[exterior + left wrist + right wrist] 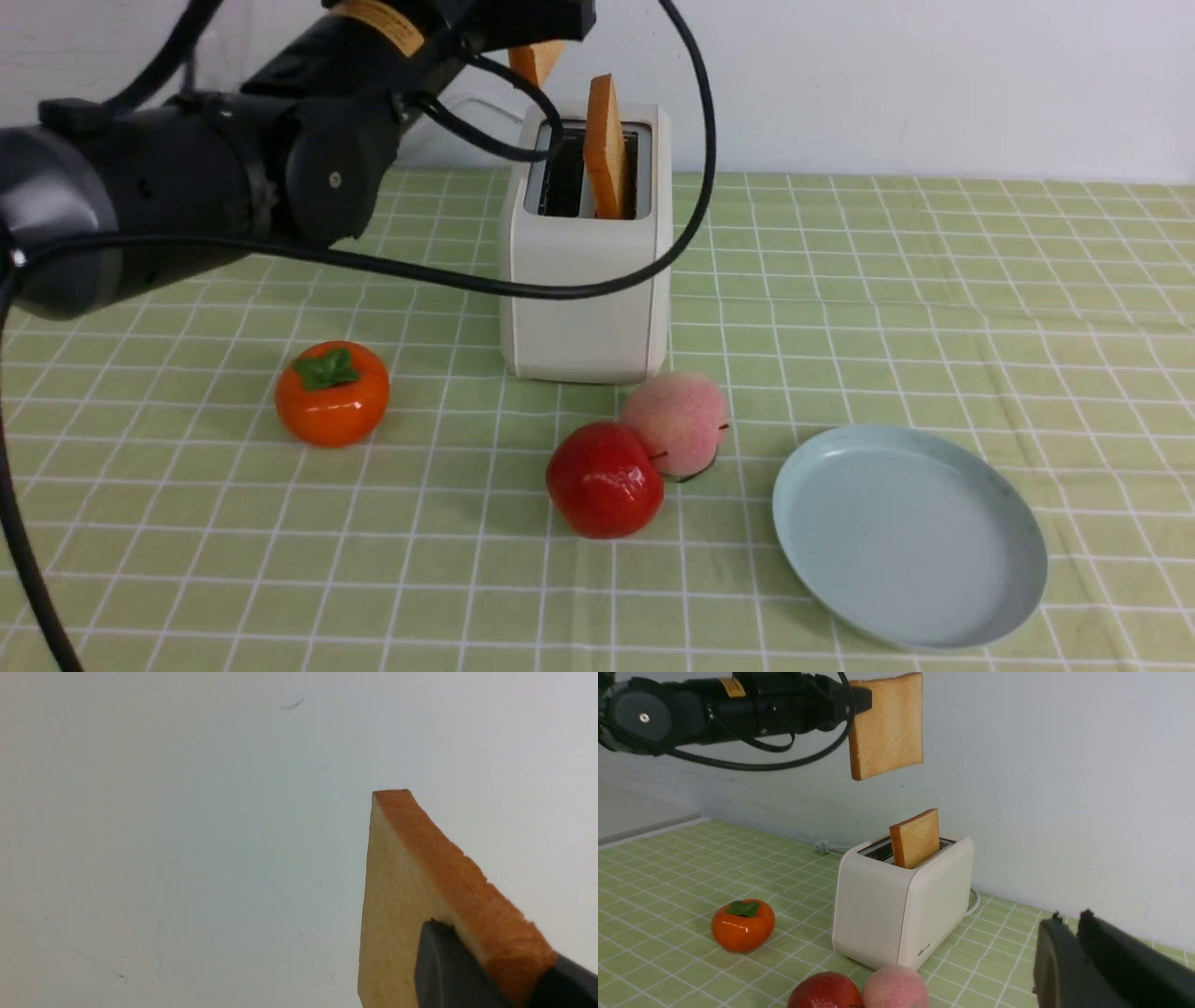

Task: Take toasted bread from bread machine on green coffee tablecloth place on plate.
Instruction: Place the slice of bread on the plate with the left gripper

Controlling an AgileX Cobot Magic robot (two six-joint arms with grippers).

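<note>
My left gripper [860, 699] is shut on one slice of toasted bread [887, 728] and holds it in the air, well above the bread machine [583, 299]. The left wrist view shows that slice [397, 896] pinched between the dark fingers [448, 970]; in the front view only its corner [537, 61] shows. A second slice [605, 149] stands upright in the machine's right slot. The pale blue-green plate [990, 597] lies empty on the green coffee tablecloth [934, 299] at the front right. My right gripper [1069, 917] is shut on nothing, raised and to the right of the machine.
An orange persimmon [331, 392] sits left of the bread machine. A red apple [604, 481] and a pink peach [674, 422] lie touching just in front of it, left of the plate. My left arm's black cable [560, 289] hangs across the machine's front. A wall stands behind.
</note>
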